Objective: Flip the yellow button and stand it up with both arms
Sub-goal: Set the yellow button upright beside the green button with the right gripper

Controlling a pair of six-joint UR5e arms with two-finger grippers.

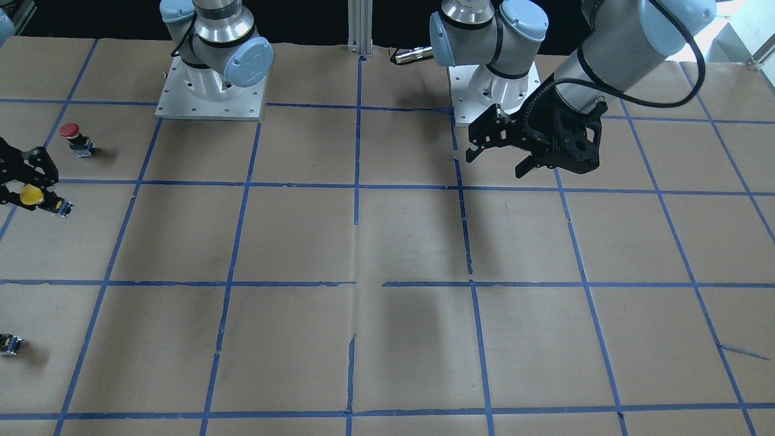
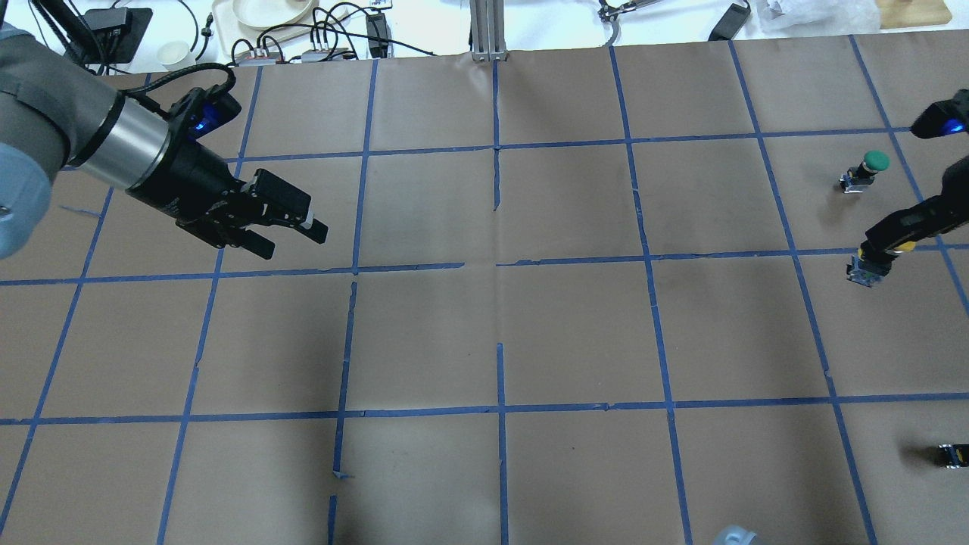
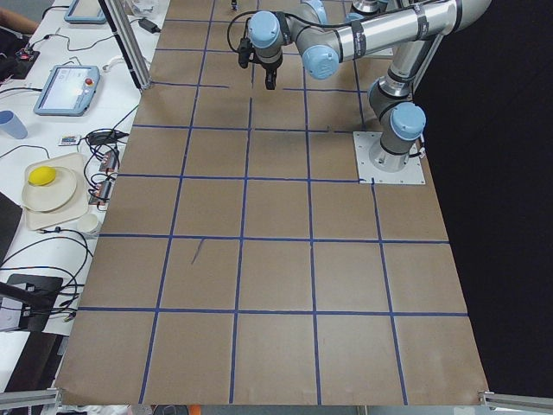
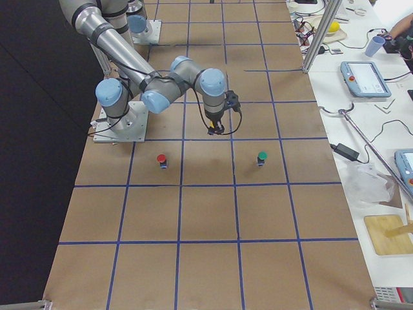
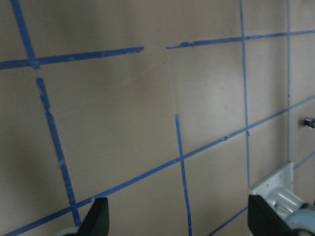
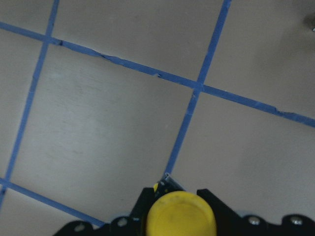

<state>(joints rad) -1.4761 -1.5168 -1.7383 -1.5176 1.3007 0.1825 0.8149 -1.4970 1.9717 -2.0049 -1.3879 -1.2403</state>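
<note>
The yellow button (image 1: pixel 30 195) has a round yellow cap and a black and grey base. My right gripper (image 1: pixel 37 197) is shut on it at the table's right end, and the base sticks out sideways past the fingers. It also shows in the overhead view (image 2: pixel 870 270) and in the right wrist view (image 6: pixel 181 216), where the cap sits between the two black fingers. The base does not touch the paper. My left gripper (image 1: pixel 501 156) is open and empty. It (image 2: pixel 291 227) hangs above the table on the robot's left, far from the button.
A red-capped button (image 1: pixel 71 131) stands behind the right gripper, near the robot. A green-capped button (image 2: pixel 870 163) stands on the far side of it. The brown paper table (image 2: pixel 500 325) has a blue tape grid.
</note>
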